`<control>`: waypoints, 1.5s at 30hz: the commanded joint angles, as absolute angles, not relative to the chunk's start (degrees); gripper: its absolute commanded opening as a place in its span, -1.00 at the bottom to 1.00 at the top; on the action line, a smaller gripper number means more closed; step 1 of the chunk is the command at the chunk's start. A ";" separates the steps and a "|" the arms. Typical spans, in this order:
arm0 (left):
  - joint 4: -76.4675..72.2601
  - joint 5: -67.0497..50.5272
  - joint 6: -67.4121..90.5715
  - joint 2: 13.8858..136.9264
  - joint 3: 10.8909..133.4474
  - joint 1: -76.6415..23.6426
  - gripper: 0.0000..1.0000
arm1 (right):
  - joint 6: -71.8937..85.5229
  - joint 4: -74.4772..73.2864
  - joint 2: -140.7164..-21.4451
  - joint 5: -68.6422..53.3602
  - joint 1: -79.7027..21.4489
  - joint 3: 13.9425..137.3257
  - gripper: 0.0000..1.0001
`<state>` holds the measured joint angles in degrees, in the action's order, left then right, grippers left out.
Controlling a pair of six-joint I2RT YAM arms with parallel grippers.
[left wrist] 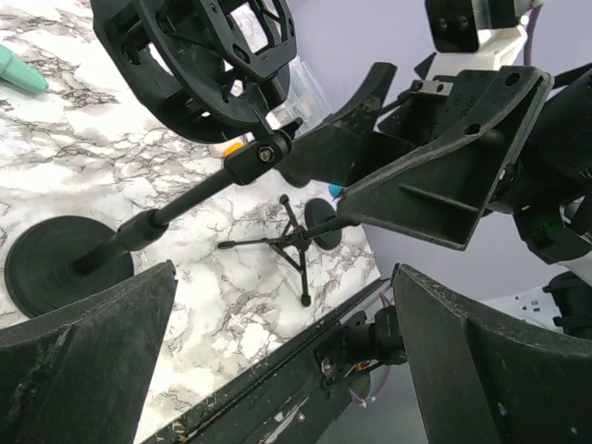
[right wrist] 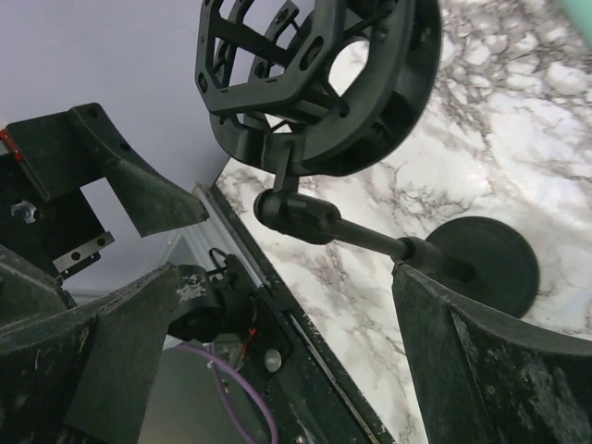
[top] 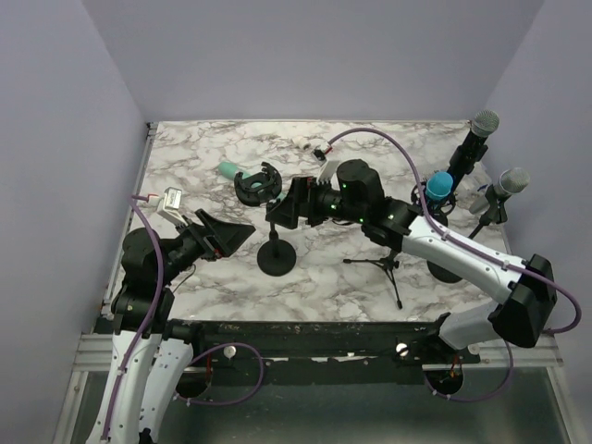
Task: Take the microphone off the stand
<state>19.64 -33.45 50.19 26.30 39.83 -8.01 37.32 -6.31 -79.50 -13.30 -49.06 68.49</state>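
**Mount ring see-through, both grippers spread**

From above I see the microphone [top: 227,169], a teal body, lying flat on the table [top: 370,153] behind the shock mount [top: 259,182], partly hidden by it. Only the wrist views look through the ring, straight to marble. Both crop the teal body at the frame edge, so I can't make out its shape.

The right gripper [top: 280,211] is spread wide just short of the stand's pole [right wrist: 370,242]. The left gripper [top: 229,237], equally agape, hangs left of the round base [top: 276,260].

A tripod [top: 384,268] and standing mics [top: 481,139] crowd the right edge. Bare marble lies far-centre.
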 commanded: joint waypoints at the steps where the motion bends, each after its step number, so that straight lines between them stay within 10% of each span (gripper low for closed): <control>1: 20.11 -33.81 50.36 25.79 40.48 -8.44 0.97 | 38.76 -7.65 -82.75 -17.98 -48.87 71.96 0.97; 45: 21.07 -33.13 50.14 24.48 37.88 -8.61 0.98 | 38.24 -1.76 -91.62 -12.89 -45.88 62.20 0.60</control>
